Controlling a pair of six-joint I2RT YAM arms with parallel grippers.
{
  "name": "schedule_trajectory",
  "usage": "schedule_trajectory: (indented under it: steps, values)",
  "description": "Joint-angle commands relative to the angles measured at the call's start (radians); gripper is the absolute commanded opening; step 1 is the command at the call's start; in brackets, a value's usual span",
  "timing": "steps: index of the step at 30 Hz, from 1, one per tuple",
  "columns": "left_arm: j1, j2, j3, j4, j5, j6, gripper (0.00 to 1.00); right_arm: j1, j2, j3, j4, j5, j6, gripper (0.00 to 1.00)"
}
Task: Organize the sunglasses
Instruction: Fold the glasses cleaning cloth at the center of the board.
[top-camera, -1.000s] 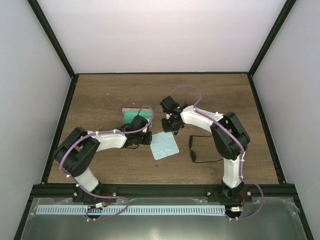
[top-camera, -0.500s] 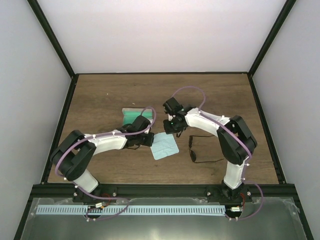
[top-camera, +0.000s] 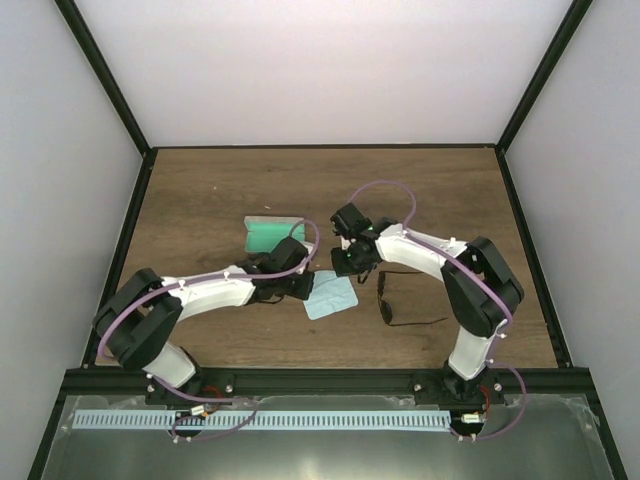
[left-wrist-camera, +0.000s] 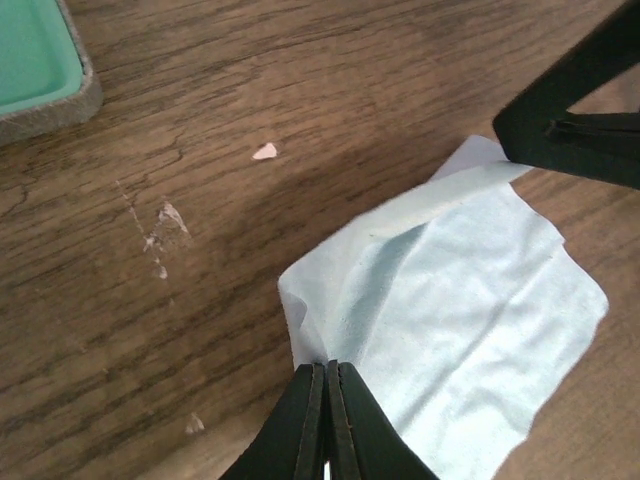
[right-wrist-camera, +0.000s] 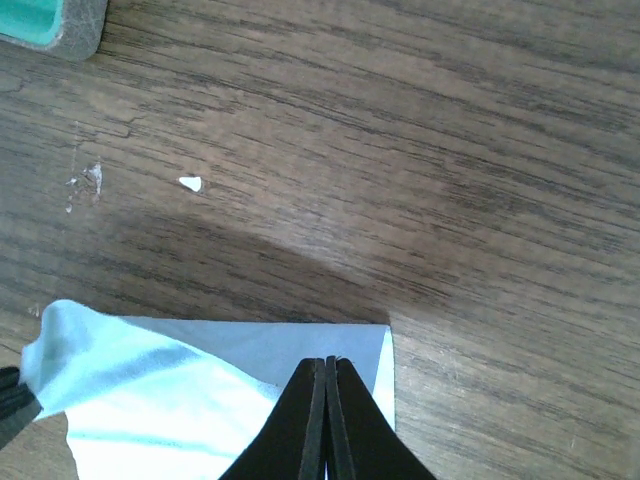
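Both grippers are further to the front right than 1 second ago, and the cloth (top-camera: 335, 297) between them is looking smaller and more bunched, while the sunglasses (top-camera: 397, 300) are lying where they were.

At the left, the open case (top-camera: 272, 233) is sitting with its green inside facing up, just behind the left arm's wrist. In the left wrist view only a corner of the case (left-wrist-camera: 35, 50) is showing at the top left edge, and in the right wrist view another corner (right-wrist-camera: 40, 15) is peeking in at the top left.

The left gripper (top-camera: 308, 287) is sitting low at the cloth's left edge. Its 2 fingers are pressing together on that edge of the cloth (left-wrist-camera: 470, 320), with no gap between them at the left gripper's tip (left-wrist-camera: 327, 365).

The right gripper (top-camera: 352, 268) is coming in at the cloth's far corner. Its 2 fingers are also squeezing together over the cloth (right-wrist-camera: 150, 400) at the right gripper's tip (right-wrist-camera: 327, 360), and in the left wrist view the right gripper (left-wrist-camera: 512, 160) is pulling a folded strip of the fabric up off the wood.

The sunglasses are resting on the table to the right of the cloth, apart from both grippers, with the temple arms unfolded.
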Motion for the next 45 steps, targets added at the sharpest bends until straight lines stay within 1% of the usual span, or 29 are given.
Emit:
schedule_trajectory:
  steps: [1,6,12,19,24,28,32,35,39,45]
  values:
    - [-0.03,-0.045,-0.024,-0.023,-0.021,0.015,0.04,0.011,-0.049,-0.017,0.016,-0.01,0.021,0.01]
    - [-0.059,-0.042,-0.035,-0.028,-0.016,0.026,0.04,0.032,-0.059,-0.044,0.019,-0.014,0.037,0.01]
    - [-0.1,-0.036,-0.043,-0.043,-0.067,0.024,0.04,0.047,-0.074,-0.085,0.018,0.018,0.071,0.01]
    - [-0.107,-0.044,-0.045,-0.044,-0.08,0.022,0.04,0.048,-0.123,-0.125,0.009,0.035,0.076,0.01]
    - [-0.108,-0.044,-0.015,-0.07,-0.138,0.035,0.04,0.047,-0.149,-0.148,0.008,0.032,0.084,0.01]
    - [-0.108,-0.033,0.014,-0.081,-0.165,0.047,0.04,0.047,-0.156,-0.134,0.005,0.032,0.084,0.01]
    - [-0.109,-0.016,0.044,-0.089,-0.151,0.055,0.04,0.047,-0.153,-0.115,-0.009,0.037,0.072,0.01]
    - [-0.108,-0.019,0.043,-0.087,-0.145,0.051,0.04,0.047,-0.159,-0.124,-0.016,0.041,0.066,0.01]
    - [-0.108,-0.026,0.04,-0.091,-0.176,0.04,0.04,0.047,-0.177,-0.126,-0.015,0.044,0.064,0.01]
    - [-0.108,0.012,0.079,-0.107,-0.2,0.039,0.04,0.036,-0.132,-0.048,-0.022,0.02,0.053,0.01]
